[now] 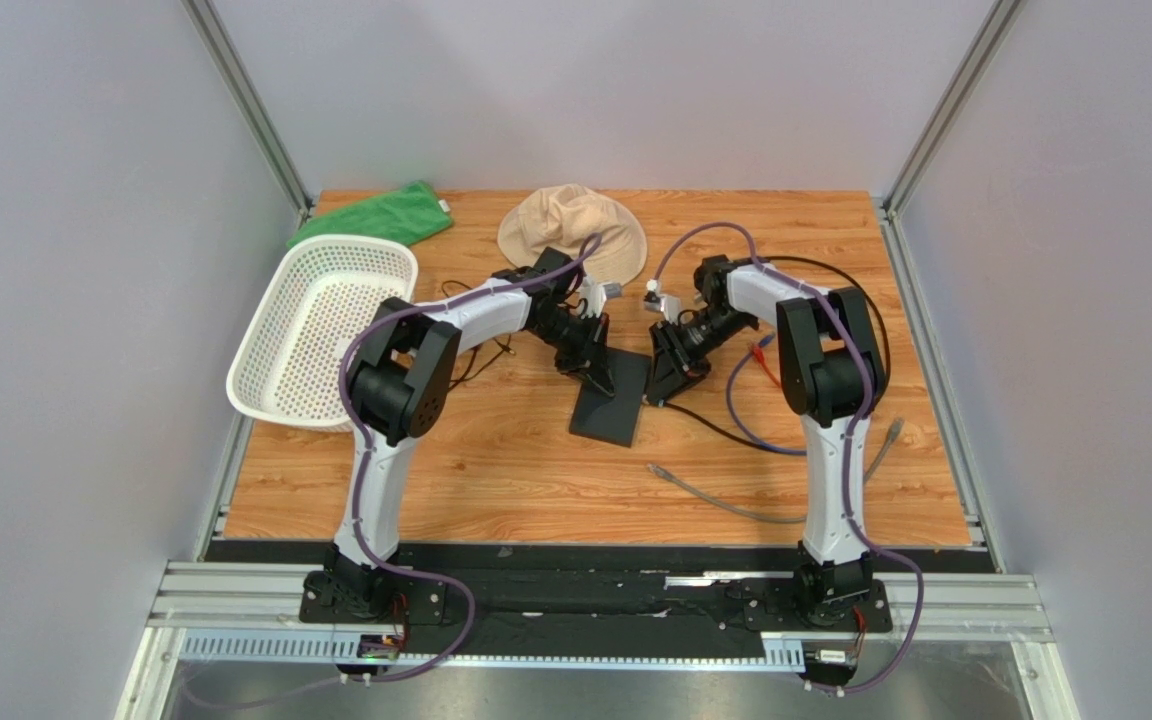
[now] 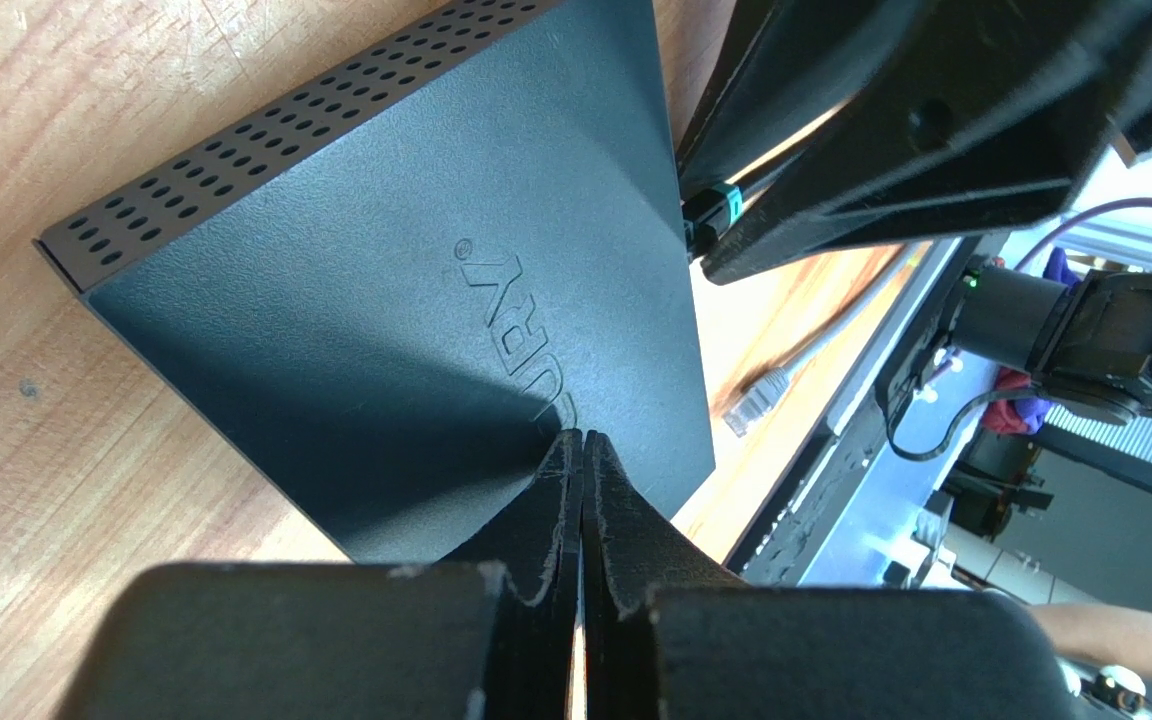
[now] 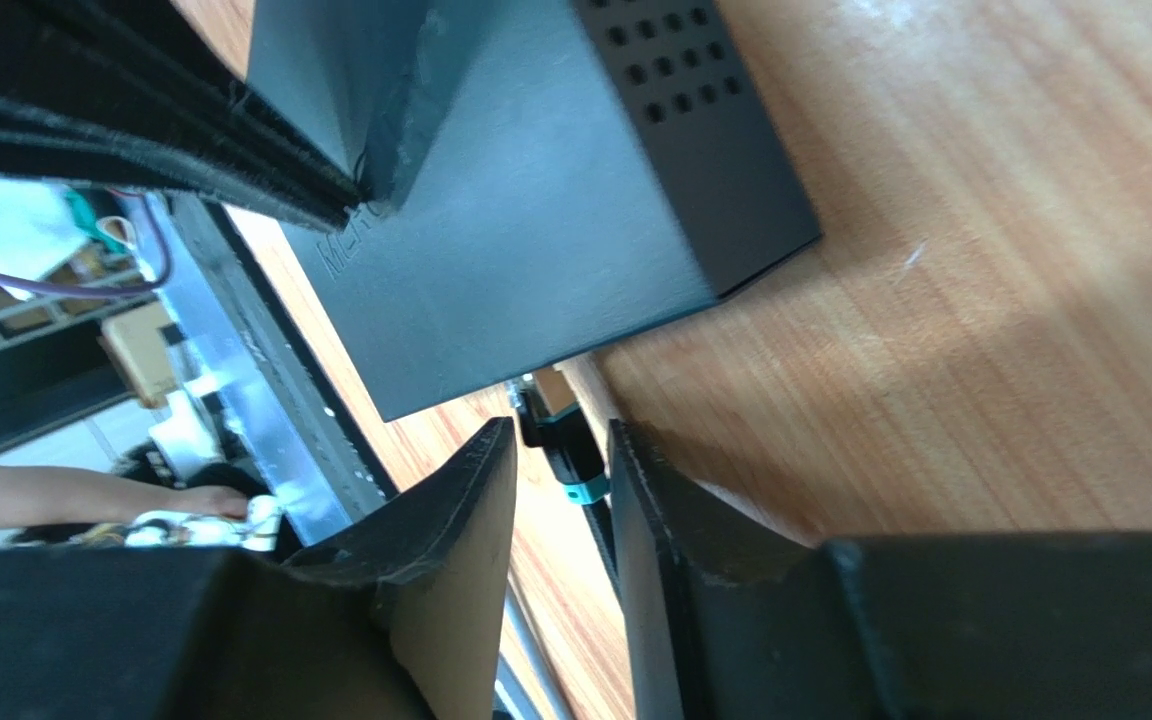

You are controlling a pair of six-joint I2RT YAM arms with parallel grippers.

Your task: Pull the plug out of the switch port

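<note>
Both black grippers crowd the flat matte-black switch box mid-worktop, a grey cable crosses toward the near-right corner, while the near-left wood lies open below the white perforated basket.

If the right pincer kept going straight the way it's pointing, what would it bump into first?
Most likely the black plug with a teal band. It sits between the right pincer's fingertips, right at the edge of the switch. The fingers are apart, with no grip yet. Depth is hard to judge here.
</note>
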